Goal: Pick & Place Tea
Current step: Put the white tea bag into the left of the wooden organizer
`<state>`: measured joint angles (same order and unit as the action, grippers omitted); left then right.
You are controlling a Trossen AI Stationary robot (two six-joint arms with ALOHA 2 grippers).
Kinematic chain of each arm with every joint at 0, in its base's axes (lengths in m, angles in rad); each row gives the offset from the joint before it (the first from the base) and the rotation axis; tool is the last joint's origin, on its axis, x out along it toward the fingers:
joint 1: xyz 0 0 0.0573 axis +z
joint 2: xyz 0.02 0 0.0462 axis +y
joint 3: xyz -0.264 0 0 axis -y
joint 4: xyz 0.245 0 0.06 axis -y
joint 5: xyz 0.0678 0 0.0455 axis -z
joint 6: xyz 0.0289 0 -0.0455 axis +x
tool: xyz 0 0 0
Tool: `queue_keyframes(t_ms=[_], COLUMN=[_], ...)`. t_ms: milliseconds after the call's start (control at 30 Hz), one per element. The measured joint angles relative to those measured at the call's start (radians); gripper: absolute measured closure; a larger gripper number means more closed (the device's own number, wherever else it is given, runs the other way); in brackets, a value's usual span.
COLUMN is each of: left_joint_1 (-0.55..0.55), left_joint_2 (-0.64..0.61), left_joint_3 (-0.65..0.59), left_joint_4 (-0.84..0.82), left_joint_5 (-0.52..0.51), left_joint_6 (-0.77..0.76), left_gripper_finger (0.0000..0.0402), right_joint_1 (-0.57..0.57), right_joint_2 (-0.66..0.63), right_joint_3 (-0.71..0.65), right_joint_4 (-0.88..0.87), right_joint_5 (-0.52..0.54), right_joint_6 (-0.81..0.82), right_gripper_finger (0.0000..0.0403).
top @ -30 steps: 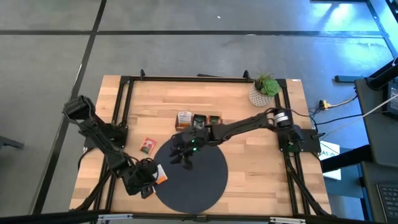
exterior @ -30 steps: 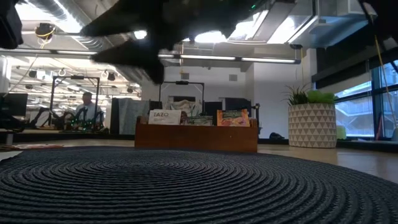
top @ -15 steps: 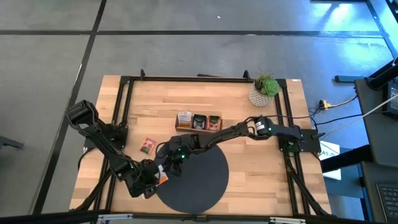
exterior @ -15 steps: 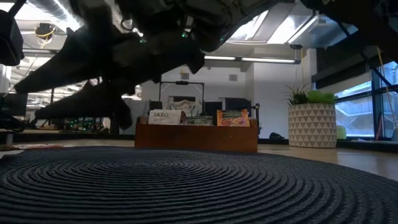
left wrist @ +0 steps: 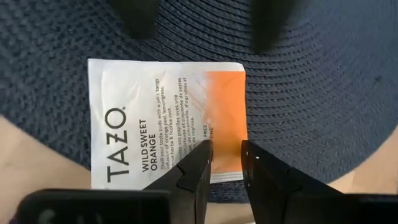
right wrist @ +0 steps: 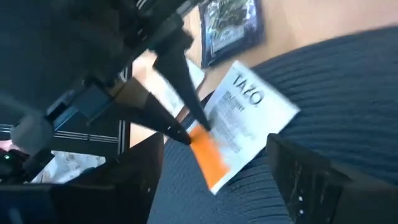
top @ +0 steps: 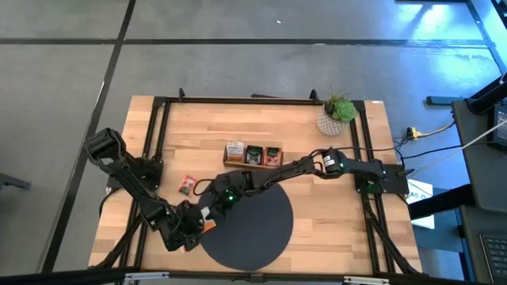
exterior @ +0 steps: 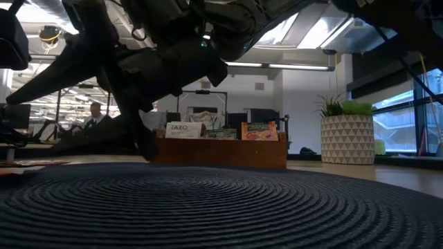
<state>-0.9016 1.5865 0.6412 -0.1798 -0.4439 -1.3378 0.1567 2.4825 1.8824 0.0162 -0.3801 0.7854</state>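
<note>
A white-and-orange tea sachet [left wrist: 165,118] is at the left rim of the dark round mat [top: 253,233], partly over the wood. My left gripper [left wrist: 227,162] is part open over it at the mat's near-left side [top: 202,224]. My right gripper [right wrist: 224,180] has reached in from the right and is open. Its two fingers [left wrist: 137,15] stand beyond the sachet's opposite edge, one at each side, and touch nothing that I can see. The sachet [right wrist: 242,121] shows between them in the right wrist view. My left gripper does not hold the sachet: its two fingertips stand apart over the orange end, with the sachet's flat face showing between them. The fingers slant down at it from the table's near-left side. Whether the sachet touches the mat I cannot tell.
A red sachet [top: 188,184] lies flat on the wood just beyond both grippers. The wooden tray [top: 253,156] with upright sachets stands at the table's middle far side. A potted plant [top: 337,115] is at the far right. Black frame rails run along both table sides.
My right gripper has come down and gone left from over the mat's far part to the sachet under my left gripper's fingertips, rolling as it went. In the low view its fingers now stand wider apart. My left gripper and the sachet have stayed nearly in place.
</note>
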Motion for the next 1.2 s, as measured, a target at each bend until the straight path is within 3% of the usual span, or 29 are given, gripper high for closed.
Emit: queue_keyframes(t_ms=[533, 833, 1000, 1200], left_joint_1=[0.019, 0.060, 0.060, 0.060], left_joint_2=[0.003, 0.003, 0.003, 0.003], left_joint_3=[-0.004, -0.004, -0.003, -0.003], left_joint_4=[0.011, 0.032, 0.032, 0.032], left_joint_5=[-0.084, -0.062, -0.061, -0.060], left_joint_6=[-0.013, 0.059, 0.069, 0.069], left_gripper_finger=[0.0317, 0.0318, 0.0318, 0.0318], right_joint_1=[0.014, 0.015, 0.012, 0.008], right_joint_2=[0.000, 0.000, 0.000, 0.000], right_joint_3=[0.000, 0.000, -0.001, -0.002], right_joint_4=[-0.105, -0.110, -0.112, -0.113], right_joint_5=[0.040, 0.023, 0.013, 0.018], right_joint_6=[0.045, 0.076, 0.078, 0.078], right_gripper_finger=[0.0116, 0.0118, 0.0149, 0.0218])
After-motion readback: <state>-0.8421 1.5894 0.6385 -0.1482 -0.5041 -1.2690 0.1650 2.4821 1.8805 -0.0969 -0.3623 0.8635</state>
